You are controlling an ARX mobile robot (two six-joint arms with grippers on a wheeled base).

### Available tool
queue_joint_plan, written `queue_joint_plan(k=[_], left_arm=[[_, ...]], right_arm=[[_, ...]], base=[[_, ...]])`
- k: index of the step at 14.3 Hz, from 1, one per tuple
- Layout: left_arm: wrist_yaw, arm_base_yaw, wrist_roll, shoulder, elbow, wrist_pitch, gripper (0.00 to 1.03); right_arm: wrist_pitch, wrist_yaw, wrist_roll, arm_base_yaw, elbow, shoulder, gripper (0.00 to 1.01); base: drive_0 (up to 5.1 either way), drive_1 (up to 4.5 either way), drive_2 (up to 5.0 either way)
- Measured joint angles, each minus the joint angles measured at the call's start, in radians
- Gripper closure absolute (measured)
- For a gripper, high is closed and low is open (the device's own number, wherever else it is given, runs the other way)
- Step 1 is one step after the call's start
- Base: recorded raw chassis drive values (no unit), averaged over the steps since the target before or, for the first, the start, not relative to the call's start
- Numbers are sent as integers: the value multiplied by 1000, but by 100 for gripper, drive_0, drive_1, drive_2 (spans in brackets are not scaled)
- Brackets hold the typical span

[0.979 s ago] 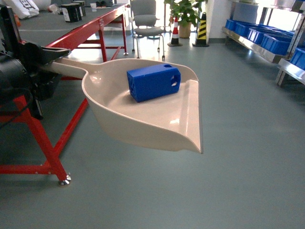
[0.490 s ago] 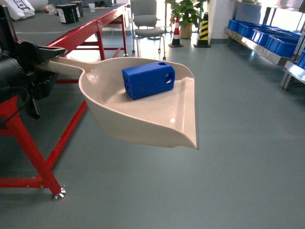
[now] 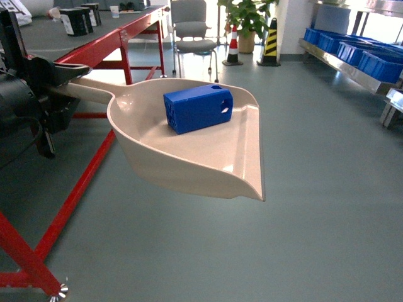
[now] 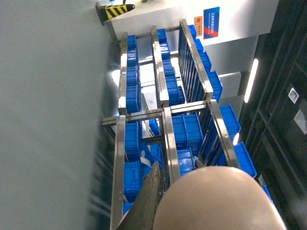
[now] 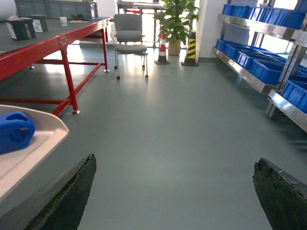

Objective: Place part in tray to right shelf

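My left gripper (image 3: 60,78) is pinched onto the long handle of the tray (image 3: 208,165), holding it out level above the grey floor (image 3: 327,207); on my head camera the handle runs from the black gripper at the left edge out to the wide scoop in the middle of the view, flat lip pointing right. The part (image 3: 198,108) lies inside the tray toward its back wall, resting on the tray's floor with its holed end facing right; from the right wrist camera I see the same part (image 5: 14,132) at the far left, just behind the tray's lip (image 5: 45,139).

My right gripper (image 5: 175,191) is spread wide, its two dark fingers (image 5: 72,191) at the bottom corners with bare floor between them; it holds nothing.

The left wrist camera looks past the tray's rounded underside (image 4: 216,201) at the shelf (image 4: 165,110), steel rails with blue bins (image 4: 184,132) on them; on the head camera the shelf (image 3: 352,63) stands well apart at the far right. A red-framed table (image 3: 94,50) stands at the left; an office chair (image 3: 192,31), a potted plant (image 3: 242,19) and striped cones (image 3: 272,41) stand beyond.
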Motion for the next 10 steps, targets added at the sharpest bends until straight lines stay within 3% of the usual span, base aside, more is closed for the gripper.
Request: queue_joint_plan(k=[10], left_arm=[[-3, 0, -2, 0, 0, 7, 89]], right_arm=[[1, 0, 0, 0, 0, 0, 3]], base=[[5, 405, -395]])
